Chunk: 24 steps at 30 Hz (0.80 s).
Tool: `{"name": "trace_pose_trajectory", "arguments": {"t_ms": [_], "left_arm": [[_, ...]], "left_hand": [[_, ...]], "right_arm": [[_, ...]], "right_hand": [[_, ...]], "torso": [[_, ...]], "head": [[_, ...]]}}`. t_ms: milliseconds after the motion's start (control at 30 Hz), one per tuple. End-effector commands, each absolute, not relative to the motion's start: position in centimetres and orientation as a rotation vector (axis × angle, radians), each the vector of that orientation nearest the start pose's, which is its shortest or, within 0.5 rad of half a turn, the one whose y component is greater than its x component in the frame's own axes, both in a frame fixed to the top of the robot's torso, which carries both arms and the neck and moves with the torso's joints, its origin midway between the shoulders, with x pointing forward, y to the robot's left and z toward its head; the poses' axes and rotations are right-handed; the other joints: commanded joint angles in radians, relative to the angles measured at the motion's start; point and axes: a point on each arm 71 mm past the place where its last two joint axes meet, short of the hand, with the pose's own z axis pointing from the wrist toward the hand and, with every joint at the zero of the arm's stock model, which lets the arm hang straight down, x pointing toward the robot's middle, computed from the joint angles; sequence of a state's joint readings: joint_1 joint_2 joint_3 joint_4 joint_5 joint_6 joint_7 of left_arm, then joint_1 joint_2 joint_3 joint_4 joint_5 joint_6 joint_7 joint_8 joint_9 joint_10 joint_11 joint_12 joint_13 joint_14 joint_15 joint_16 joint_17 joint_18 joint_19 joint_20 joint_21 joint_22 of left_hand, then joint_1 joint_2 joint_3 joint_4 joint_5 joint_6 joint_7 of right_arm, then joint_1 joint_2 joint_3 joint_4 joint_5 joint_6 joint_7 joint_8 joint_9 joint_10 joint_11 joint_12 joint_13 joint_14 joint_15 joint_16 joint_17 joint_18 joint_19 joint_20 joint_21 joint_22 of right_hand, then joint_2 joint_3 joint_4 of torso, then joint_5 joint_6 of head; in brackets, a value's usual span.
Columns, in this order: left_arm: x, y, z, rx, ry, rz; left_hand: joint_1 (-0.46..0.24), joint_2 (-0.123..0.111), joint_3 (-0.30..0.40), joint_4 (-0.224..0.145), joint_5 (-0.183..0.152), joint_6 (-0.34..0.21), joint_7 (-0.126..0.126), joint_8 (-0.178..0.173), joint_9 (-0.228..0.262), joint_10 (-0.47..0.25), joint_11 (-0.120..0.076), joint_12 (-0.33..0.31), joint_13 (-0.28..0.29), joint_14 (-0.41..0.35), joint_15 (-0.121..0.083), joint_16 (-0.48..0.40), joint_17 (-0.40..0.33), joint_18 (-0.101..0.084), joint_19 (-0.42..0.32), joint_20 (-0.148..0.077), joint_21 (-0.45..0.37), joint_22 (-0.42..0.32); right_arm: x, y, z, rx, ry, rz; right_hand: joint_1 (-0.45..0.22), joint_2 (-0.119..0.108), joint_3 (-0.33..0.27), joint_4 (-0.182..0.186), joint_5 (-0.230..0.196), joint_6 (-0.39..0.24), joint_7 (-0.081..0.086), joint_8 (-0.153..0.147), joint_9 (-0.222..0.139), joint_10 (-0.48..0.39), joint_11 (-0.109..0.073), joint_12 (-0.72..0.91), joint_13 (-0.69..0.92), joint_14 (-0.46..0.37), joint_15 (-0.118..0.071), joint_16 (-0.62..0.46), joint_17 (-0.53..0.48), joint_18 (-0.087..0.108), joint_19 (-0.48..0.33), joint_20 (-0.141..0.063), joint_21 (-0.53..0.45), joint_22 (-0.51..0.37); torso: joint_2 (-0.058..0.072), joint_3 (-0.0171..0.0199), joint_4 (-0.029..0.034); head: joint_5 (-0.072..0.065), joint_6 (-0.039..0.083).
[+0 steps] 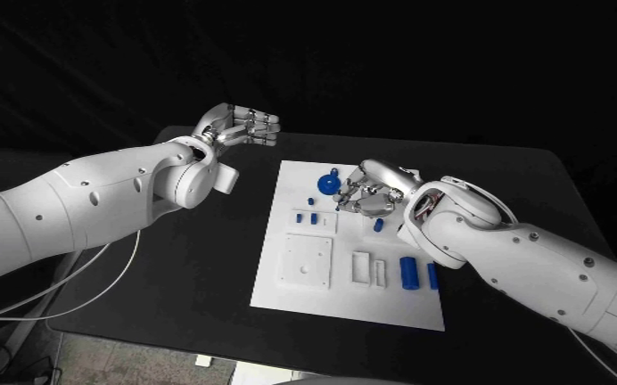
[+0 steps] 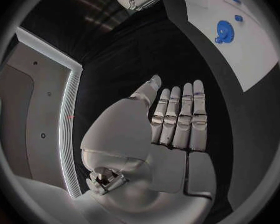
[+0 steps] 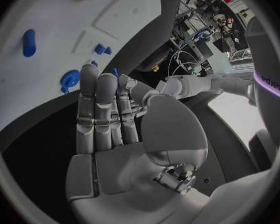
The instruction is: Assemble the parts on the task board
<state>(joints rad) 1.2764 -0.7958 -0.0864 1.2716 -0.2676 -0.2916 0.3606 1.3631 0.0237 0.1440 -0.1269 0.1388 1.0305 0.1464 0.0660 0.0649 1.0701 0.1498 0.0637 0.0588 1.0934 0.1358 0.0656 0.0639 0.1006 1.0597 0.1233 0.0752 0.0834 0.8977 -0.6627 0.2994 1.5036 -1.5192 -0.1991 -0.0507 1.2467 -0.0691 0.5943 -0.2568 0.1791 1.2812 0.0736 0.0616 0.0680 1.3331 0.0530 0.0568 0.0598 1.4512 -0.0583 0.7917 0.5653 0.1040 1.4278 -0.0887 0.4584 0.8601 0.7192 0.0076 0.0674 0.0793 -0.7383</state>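
The white task board (image 1: 293, 289) lies mid-table. Near its far end sits a blue gear (image 1: 329, 184), also seen in the wrist views (image 2: 223, 31) (image 3: 70, 78). Small blue pegs (image 1: 306, 219) and two blue cylinders (image 1: 410, 272) lie further along the board. My right hand (image 1: 364, 191) hovers low over the board beside the gear, fingers pointing down. A blue piece (image 3: 115, 72) shows right at its fingertips (image 3: 93, 77); whether thumb and finger pinch it is unclear. My left hand (image 1: 244, 126) is raised off the board's far left corner, fingers straight and together (image 2: 177, 119), holding nothing.
White blocks (image 1: 308, 260) and slots (image 1: 361, 267) sit in the near half of the board. Another blue piece (image 1: 381, 223) lies under my right wrist. Black table (image 1: 193, 260) surrounds the board on all sides.
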Motion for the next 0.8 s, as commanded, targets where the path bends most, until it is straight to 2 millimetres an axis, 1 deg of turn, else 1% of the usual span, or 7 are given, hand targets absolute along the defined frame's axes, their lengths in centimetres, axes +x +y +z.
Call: {"name": "trace_pose_trajectory", "arguments": {"t_ms": [33,100,167,233,300,567,800], "left_arm": [[54.0,25.7,-16.4,-0.824,1.407,-1.284],[54.0,25.5,-16.4,-0.823,1.408,-1.287],[54.0,25.3,-16.4,-0.822,1.41,-1.291],[54.0,25.1,-16.4,-0.821,1.411,-1.293],[54.0,25.0,-16.4,-0.821,1.412,-1.295],[53.9,24.7,-16.4,-0.819,1.416,-1.302],[53.9,24.4,-16.4,-0.817,1.421,-1.31]], "left_hand": [[-0.005,0.004,0.004,0.002,0.003,0.003,-0.001,-0.003,0.0,-0.003,-0.004,-0.003,-0.001,0.004,0.004,-0.004,-0.001,-0.001,0.006,0.002,0.004,-0.001],[-0.005,0.004,0.004,0.002,0.003,0.003,-0.001,-0.003,0.0,-0.003,-0.004,-0.003,-0.001,0.004,0.004,-0.004,-0.001,-0.001,0.006,0.002,0.004,-0.001],[-0.005,0.004,0.004,0.002,0.003,0.003,-0.001,-0.003,0.0,-0.003,-0.004,-0.003,-0.001,0.004,0.004,-0.004,-0.001,-0.001,0.006,0.002,0.004,-0.001],[-0.005,0.004,0.004,0.002,0.003,0.003,-0.001,-0.003,0.0,-0.003,-0.004,-0.003,-0.001,0.004,0.004,-0.004,-0.001,-0.001,0.006,0.002,0.004,-0.001],[-0.005,0.004,0.004,0.002,0.003,0.003,-0.001,-0.003,0.0,-0.003,-0.004,-0.003,-0.001,0.004,0.004,-0.004,-0.001,-0.001,0.006,0.002,0.004,-0.001],[-0.003,0.004,0.007,0.005,0.003,0.004,-0.001,-0.003,0.0,-0.002,-0.004,-0.003,-0.001,0.004,0.004,-0.004,-0.001,-0.001,0.007,0.001,0.005,-0.002],[-0.003,0.004,0.007,0.005,0.003,0.004,-0.001,-0.003,0.0,-0.002,-0.004,-0.003,-0.001,0.004,0.004,-0.004,-0.001,-0.001,0.007,0.001,0.005,-0.002]], "right_arm": [[46.3,-11.4,-21.2,-0.186,1.643,0.899],[45.9,-10.9,-21.8,-0.216,1.645,0.885],[45.5,-10.4,-22.5,-0.243,1.649,0.872],[45.1,-10.0,-23.0,-0.268,1.651,0.86],[44.8,-9.7,-23.4,-0.284,1.653,0.85],[44.1,-8.8,-24.9,-0.325,1.671,0.818],[43.6,-8.3,-26.2,-0.341,1.688,0.805]], "right_hand": [[-0.001,0.009,-0.005,-0.003,0.0,-0.003,0.002,0.002,0.001,0.027,-0.03,0.003,0.001,0.0,-0.01,-0.005,0.0,0.017,0.007,-0.001,-0.005,0.004],[-0.001,0.009,-0.003,-0.006,0.0,-0.002,0.002,0.002,0.001,0.027,-0.03,0.003,0.001,-0.001,-0.01,-0.004,0.001,0.017,0.009,-0.001,-0.007,0.009],[-0.001,0.009,-0.002,-0.006,-0.002,-0.002,0.002,0.003,0.001,0.027,-0.03,0.003,0.001,0.0,-0.01,-0.003,0.001,0.017,0.009,-0.001,-0.008,0.01],[-0.001,0.009,-0.002,-0.006,-0.002,-0.002,0.002,0.003,0.001,0.027,-0.03,0.003,0.001,0.0,-0.01,-0.003,0.001,0.017,0.009,-0.001,-0.008,0.01],[-0.001,0.008,0.0,-0.007,-0.004,-0.001,0.002,0.002,0.001,0.028,-0.03,0.003,0.001,0.0,-0.01,-0.002,0.002,0.017,0.01,-0.001,-0.01,0.015],[-0.002,0.007,0.003,-0.007,-0.008,0.0,0.002,0.002,0.001,0.029,-0.03,0.002,0.001,0.0,-0.01,0.001,0.002,0.016,0.013,-0.001,-0.012,0.022],[-0.003,0.006,0.007,-0.007,-0.009,0.001,0.001,0.002,0.001,0.029,-0.03,0.002,0.001,-0.001,-0.01,0.003,0.002,0.015,0.014,-0.001,-0.016,0.028]], "torso": [[0.0,-0.0004,0.0012],[0.0,-0.0006,0.0004],[0.001,0.0,0.0],[0.0,0.0003,-0.0003],[0.0,0.0005,-0.0006],[0.0,0.0013,-0.0008],[0.001,0.0012,-0.0011]], "head": [[0.024,-0.009],[0.032,-0.013],[0.038,-0.017],[0.041,-0.018],[0.045,-0.021],[0.052,-0.029],[0.063,-0.036]]}}
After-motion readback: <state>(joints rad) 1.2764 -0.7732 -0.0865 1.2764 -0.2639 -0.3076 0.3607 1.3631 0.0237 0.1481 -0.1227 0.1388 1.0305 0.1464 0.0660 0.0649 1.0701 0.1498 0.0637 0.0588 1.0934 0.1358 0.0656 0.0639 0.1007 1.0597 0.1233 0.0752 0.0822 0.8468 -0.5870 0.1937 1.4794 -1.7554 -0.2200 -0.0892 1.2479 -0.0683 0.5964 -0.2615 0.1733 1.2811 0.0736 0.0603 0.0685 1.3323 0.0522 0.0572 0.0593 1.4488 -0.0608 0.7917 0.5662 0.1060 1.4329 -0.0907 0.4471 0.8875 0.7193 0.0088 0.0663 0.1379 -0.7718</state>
